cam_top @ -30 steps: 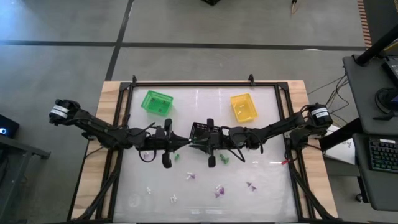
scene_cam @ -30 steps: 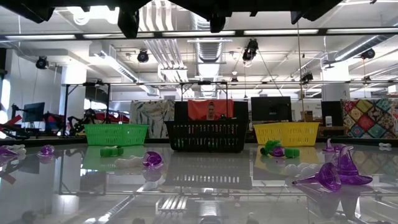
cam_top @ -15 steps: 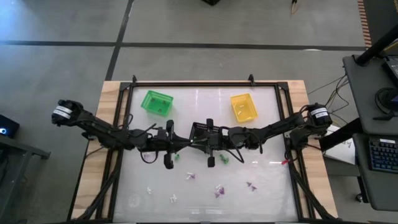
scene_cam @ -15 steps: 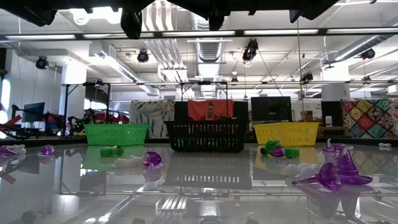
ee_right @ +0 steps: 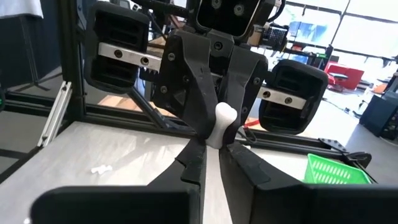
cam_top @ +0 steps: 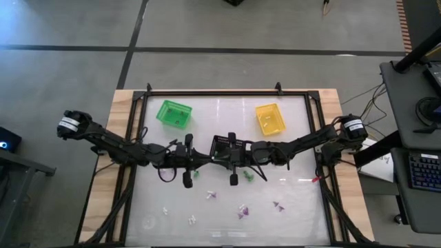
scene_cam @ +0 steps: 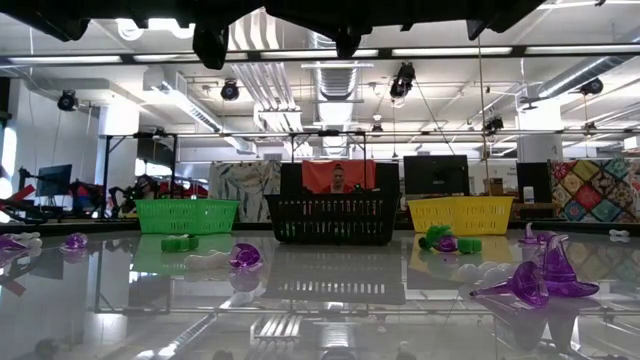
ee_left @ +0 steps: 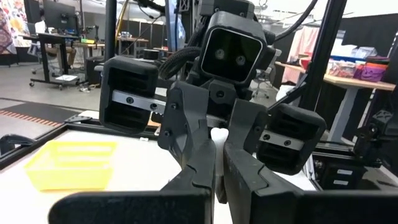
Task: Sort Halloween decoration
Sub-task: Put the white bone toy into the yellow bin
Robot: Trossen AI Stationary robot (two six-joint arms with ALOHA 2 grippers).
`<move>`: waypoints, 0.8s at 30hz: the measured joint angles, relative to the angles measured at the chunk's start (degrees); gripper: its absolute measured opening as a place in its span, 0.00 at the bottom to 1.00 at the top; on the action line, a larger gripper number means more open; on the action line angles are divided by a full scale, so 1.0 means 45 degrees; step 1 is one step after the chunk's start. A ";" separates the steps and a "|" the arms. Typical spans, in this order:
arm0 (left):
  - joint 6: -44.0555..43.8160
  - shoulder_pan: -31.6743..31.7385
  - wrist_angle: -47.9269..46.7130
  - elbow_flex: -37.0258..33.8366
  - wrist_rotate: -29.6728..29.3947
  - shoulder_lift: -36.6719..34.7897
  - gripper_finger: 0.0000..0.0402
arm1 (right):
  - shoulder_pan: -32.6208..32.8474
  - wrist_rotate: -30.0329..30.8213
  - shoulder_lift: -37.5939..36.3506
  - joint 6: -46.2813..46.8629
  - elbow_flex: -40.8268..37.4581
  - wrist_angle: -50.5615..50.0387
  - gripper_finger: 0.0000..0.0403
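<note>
My right gripper (ee_right: 211, 148) has just narrowed onto the white bone (ee_right: 222, 123) at its tips, which my clamped left gripper (ee_left: 217, 163) seemingly also holds: a handover.

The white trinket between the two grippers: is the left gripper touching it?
Touching. The right wrist view shows the left gripper with its fingers closed on the white trinket, while the right gripper meets it from below.

Both arms stretched to table centre; left gripper (cam_top: 200, 160), right gripper (cam_top: 216, 159) tip-to-tip, both closed.
</note>
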 joint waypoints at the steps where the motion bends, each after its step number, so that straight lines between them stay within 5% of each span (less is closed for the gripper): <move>1: 0.0000 0.0000 -0.0032 0.0000 0.0003 0.0000 0.00 | 0.0000 -0.0008 -0.0004 0.0000 0.0009 -0.0064 0.06; 10: -0.0044 0.0000 -0.0295 0.0000 0.0007 0.0005 0.01 | 0.0000 -0.0027 -0.0009 0.0005 0.0074 -0.0405 0.02; 24: 0.0012 0.0000 -0.0444 -0.0005 0.0046 0.0014 0.20 | -0.0005 0.0060 -0.0028 0.0160 0.0111 -0.0523 0.02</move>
